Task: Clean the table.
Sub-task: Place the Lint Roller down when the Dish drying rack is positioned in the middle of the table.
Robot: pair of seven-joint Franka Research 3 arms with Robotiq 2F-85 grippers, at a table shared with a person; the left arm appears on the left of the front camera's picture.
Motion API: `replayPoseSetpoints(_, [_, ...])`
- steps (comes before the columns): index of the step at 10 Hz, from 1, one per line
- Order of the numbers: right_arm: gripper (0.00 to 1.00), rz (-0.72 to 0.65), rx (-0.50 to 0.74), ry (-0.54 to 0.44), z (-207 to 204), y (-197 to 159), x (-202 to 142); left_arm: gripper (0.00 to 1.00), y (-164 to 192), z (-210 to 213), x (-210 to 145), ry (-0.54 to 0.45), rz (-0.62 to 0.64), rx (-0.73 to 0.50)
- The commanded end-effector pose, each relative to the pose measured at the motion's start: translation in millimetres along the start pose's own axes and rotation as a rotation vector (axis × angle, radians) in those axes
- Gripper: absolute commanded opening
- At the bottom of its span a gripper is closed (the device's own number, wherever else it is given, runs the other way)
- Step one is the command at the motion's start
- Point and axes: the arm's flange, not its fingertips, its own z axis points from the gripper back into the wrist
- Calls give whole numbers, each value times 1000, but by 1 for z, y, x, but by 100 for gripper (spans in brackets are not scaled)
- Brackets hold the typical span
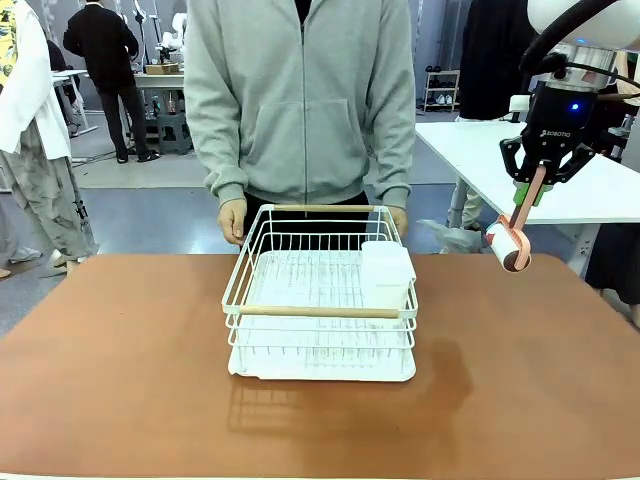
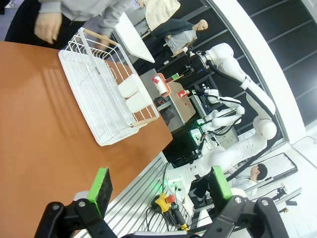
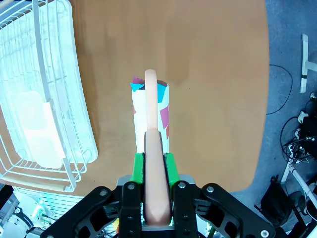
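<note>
While raised above the far right part of the table [image 1: 120, 380], right tool [image 1: 538, 190] points downward, jaws clamped tight on the pink handle of a lint roller [image 1: 512, 240]. Roller head hangs below the fingers, clear of the tabletop, white with coloured scraps stuck to its sheet in the right wrist view. Left tool [image 2: 158, 191] is raised by the near table edge, green pads [image 2: 100, 184] spread well apart, nothing between them. Reddish-brown matte top, wide, with rounded corners, lightly glossy where shadows fall. White wire dish rack [image 1: 320, 310] stands mid-table, wooden bars on its near and far rims, a white plastic container [image 1: 386, 272] in its right side. Person's hands [image 1: 233, 220] rest at the far table edge, just behind the rack, grey sleeves down to the wrists.
</note>
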Motion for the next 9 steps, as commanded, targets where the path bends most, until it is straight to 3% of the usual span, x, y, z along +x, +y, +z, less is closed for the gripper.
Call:
replayPoseSetpoints(1, [21, 2, -4, 2, 2, 2, -1, 100, -2, 2, -2, -4, -6, -9])
replayPoseSetpoints(9, [21, 2, -4, 2, 2, 2, -1, 100, -2, 2, -2, -4, -6, -9])
